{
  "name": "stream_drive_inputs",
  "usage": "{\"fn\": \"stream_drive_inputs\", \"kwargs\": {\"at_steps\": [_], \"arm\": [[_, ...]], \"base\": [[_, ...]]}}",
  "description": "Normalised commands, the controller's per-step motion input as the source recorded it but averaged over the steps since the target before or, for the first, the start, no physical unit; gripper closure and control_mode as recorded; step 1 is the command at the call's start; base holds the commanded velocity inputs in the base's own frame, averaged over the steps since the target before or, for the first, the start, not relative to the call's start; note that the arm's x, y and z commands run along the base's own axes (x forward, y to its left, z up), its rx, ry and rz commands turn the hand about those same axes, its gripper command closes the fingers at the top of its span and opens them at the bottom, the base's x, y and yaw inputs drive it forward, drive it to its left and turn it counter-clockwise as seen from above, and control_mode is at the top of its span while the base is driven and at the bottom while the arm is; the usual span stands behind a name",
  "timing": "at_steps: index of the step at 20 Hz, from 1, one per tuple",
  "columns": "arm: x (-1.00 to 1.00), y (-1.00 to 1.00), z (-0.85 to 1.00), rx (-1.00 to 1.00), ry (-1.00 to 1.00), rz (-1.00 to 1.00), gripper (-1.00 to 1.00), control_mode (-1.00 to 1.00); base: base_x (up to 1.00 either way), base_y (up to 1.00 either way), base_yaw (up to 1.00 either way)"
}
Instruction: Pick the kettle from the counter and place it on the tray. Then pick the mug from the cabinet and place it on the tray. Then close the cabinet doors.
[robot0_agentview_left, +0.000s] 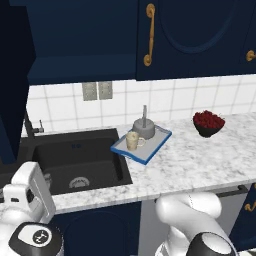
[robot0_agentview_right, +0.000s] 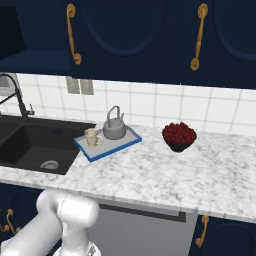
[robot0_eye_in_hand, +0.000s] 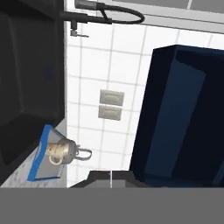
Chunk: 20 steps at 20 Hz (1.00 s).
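Flat, even rendered light fills all three views, with no visible source and no glare. The speckled white-grey marble table (robot0_agentview_right: 165, 170) and white wall tiles (robot0_agentview_left: 165, 102) read bright; the dark navy cabinet doors (robot0_agentview_right: 130, 35) stay dim. Edges look slightly soft and low-resolution.

rendered home kitchen: speckled white-grey marble table (robot0_agentview_right: 165, 172), black double sink (robot0_agentview_left: 75, 160), white tiled wall (robot0_agentview_right: 150, 107), navy wall cabinets with brass handles (robot0_agentview_right: 200, 37).

arm (robot0_agentview_left: 187, 215): folded low, elbow fwd | gripper: prob rolled sideways, jaw state unclear
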Motion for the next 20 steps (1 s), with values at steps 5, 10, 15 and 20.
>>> {"fn": "stream_drive_inputs", "kwargs": {"at_steps": [5, 10, 15, 20], "arm": [[0.03, 0.55, 0.06, -0.15, -0.03, -0.02, 1.00, -1.00], [0.31, 0.54, 0.16, -0.08, -0.11, 0.00, 1.00, -1.00], [0.50, 0.50, 0.16, -0.05, -0.12, 0.00, 1.00, -1.00], [0.39, 0.29, 0.25, -0.01, -0.25, 0.00, 1.00, -1.00]], "base": [[0.00, 0.00, 0.00], [0.00, 0.00, 0.00], [0.00, 0.00, 0.00], [0.00, 0.00, 0.00]]}}
